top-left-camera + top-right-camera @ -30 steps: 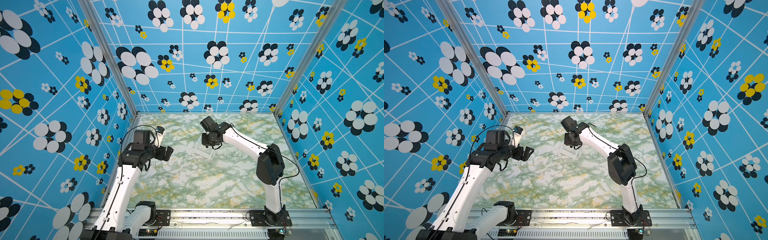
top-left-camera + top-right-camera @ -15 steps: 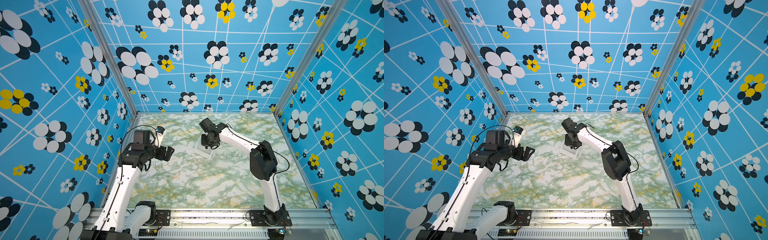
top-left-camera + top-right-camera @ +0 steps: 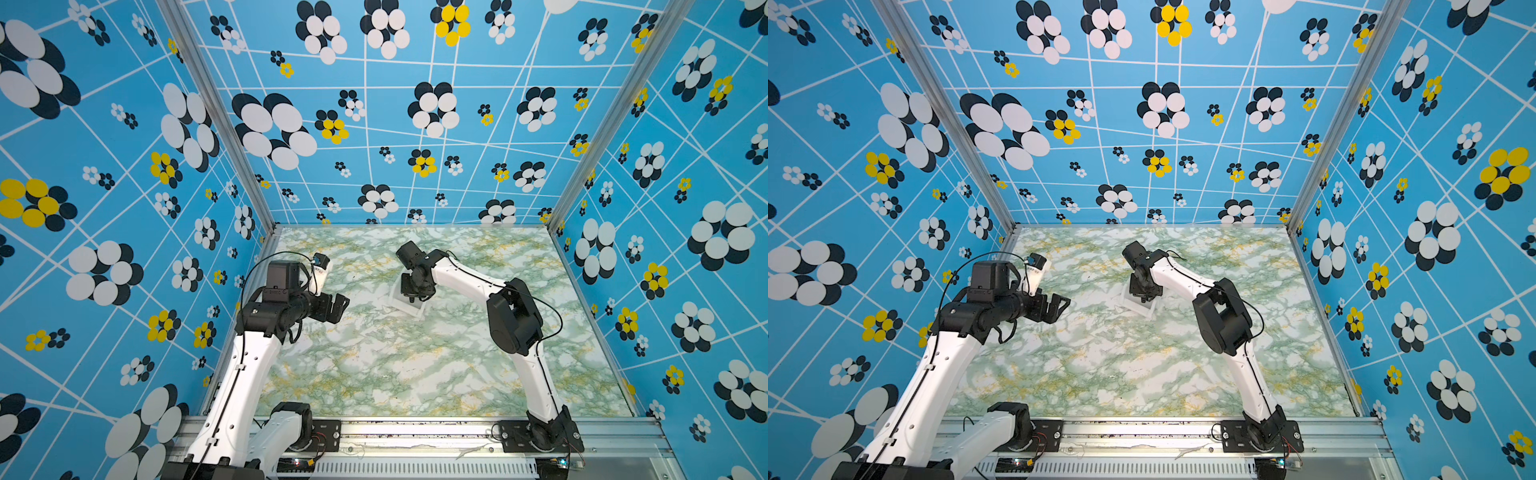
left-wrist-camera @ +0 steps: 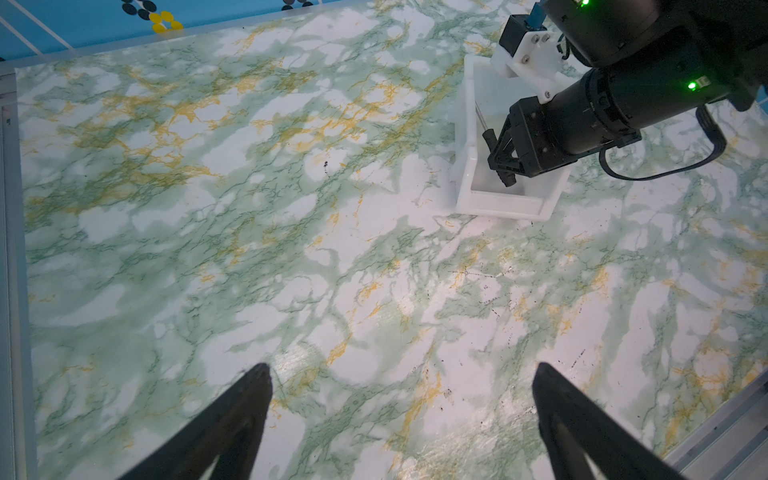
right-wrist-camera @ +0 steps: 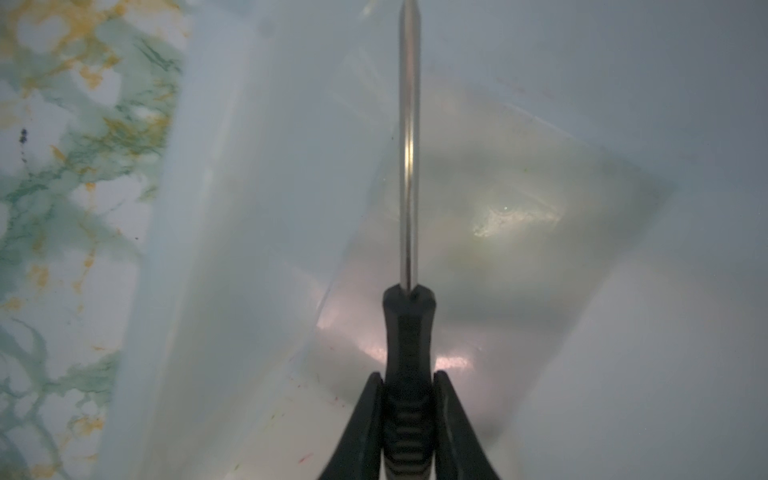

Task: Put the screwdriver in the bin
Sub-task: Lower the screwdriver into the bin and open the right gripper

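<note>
The right gripper [image 5: 409,375] pinches the slim black-handled, metal-shafted screwdriver [image 5: 409,166] inside the small white rectangular plastic bin [image 4: 498,203] (apparently to drop it there), while the left gripper [image 4: 401,374] hangs spread, well aside

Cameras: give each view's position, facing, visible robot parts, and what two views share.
Top view: high at the front, facing down at the table; both arms, left gripper, right gripper at the bin.
Top view: same head, same aim; both arms, bin.
Left wrist: on left arm, facing across the table; its open fingers, right gripper in the bin.
Right wrist: on right arm, facing into the bin; its fingers gripping the screwdriver.
Shared: both wrist views show bin and screwdriver.
</note>
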You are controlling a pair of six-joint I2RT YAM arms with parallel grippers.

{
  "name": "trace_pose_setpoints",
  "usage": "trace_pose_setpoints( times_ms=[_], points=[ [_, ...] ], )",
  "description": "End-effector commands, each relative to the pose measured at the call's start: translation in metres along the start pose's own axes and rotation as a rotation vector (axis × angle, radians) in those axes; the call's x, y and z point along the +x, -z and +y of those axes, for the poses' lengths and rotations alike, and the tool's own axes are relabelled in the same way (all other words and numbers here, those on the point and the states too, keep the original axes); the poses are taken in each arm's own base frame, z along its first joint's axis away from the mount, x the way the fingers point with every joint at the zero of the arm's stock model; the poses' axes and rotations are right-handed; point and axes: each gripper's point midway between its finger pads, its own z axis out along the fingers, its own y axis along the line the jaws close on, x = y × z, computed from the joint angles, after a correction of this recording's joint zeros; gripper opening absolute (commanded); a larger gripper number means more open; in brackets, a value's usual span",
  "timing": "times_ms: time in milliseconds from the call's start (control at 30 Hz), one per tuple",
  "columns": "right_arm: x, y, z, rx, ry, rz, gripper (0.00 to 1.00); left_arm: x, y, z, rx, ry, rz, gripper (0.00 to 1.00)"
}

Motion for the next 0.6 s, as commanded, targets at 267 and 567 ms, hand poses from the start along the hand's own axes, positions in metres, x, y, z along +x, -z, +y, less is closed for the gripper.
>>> trace_pose_setpoints(
  times_ms=[267,567],
  points=[
    [-0.004,-0.001,0.002,-0.009,-0.008,0.007,0.31,0.002,0.000,-0.002,0.017,0.018,-0.007,0.99],
    [-0.026,0.041,0.000,0.013,0.029,-0.088,0.39,0.004,-0.004,0.000,0.020,0.025,0.002,0.99]
  ],
)
